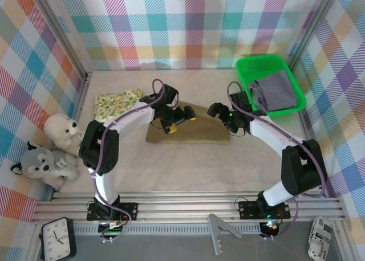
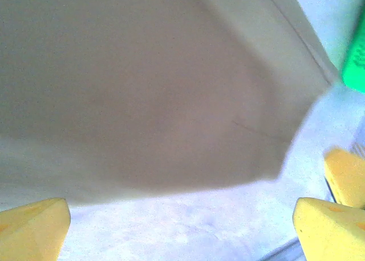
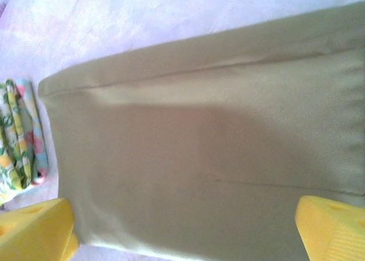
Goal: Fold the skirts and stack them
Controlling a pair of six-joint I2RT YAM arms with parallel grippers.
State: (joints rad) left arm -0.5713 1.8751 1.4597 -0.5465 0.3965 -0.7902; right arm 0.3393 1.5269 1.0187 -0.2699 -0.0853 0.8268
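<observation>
flat skirt [image 1: 199, 133]: centre | folded skirt [image 1: 117, 103]: left of it | tray [image 1: 259, 64]: rear right, holding third skirt [image 1: 276, 93]

Both arms bend inward; the left gripper [image 1: 181, 123] and right gripper [image 1: 218, 110] face each other, held low, fingers spread wide apart.

Your top view bright, even; right wrist hazy, shadow on olive skirt [image 3: 199, 158], table [image 3: 171, 16] glare at 12 o'clock.

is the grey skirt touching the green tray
Touching. The top view shows the grey skirt lying inside the tray, resting on its floor.
</observation>
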